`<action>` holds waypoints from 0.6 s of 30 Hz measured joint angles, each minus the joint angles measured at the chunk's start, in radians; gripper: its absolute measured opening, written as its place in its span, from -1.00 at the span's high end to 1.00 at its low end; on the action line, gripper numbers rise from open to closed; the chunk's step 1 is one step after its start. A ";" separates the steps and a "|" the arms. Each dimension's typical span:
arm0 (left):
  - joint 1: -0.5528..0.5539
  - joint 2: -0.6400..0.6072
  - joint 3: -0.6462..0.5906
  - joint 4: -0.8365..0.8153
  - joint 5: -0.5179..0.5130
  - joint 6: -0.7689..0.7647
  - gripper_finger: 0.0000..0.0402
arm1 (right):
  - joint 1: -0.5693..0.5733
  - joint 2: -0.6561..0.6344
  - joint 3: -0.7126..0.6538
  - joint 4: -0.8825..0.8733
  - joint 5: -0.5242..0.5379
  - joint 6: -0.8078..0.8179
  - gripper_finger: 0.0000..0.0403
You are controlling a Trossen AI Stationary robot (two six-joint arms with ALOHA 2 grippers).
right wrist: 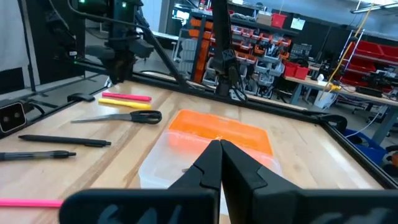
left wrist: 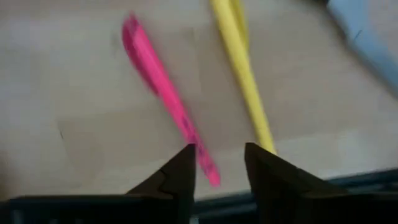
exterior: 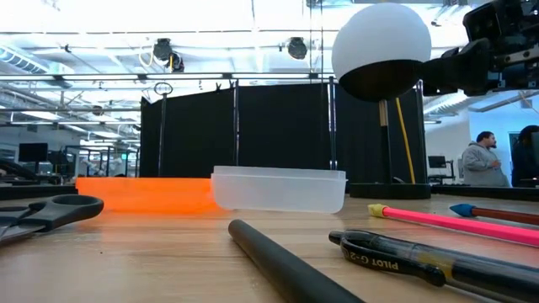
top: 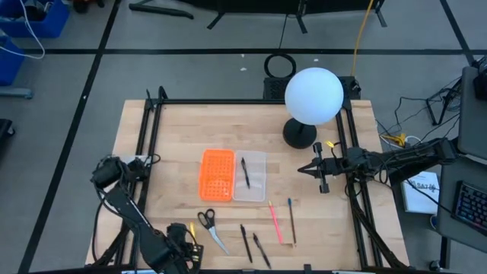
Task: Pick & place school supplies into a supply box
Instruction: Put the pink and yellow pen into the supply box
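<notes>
**Wooden table, box open at centre, supplies along the near edge**

Wooden table (top: 175,137) carries the supply box (top: 233,175) at its middle, orange half toward the left edge, translucent tray beside it with one black pen (top: 245,172) inside. A white globe lamp (top: 313,97) stands near the far right corner.

Along the near edge lie the scissors (top: 210,227), two black pens (top: 253,243), a pink pen (top: 275,221) and a reddish-brown pencil (top: 291,220).

The right gripper (top: 314,170) hovers above the table between the tray and the right edge, its fingers pressed together on nothing. The left gripper (left wrist: 219,167) sits low by the near left corner, fingers parted, a pink marker (left wrist: 166,93) and yellow marker (left wrist: 241,68) before it.
</notes>
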 joint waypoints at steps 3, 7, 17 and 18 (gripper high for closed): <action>0.000 0.020 0.000 0.018 0.006 -0.004 0.05 | 0.000 0.000 0.000 0.000 0.001 -0.013 1.00; 0.017 0.055 0.000 0.015 0.017 0.007 -0.05 | 0.000 0.000 0.000 0.000 0.001 -0.029 1.00; 0.035 0.132 0.002 0.013 0.128 0.025 -0.06 | 0.000 0.000 0.000 0.000 0.001 -0.006 1.00; 0.033 0.134 0.002 0.012 0.131 0.023 -0.06 | 0.000 0.000 0.000 0.000 0.001 -0.001 1.00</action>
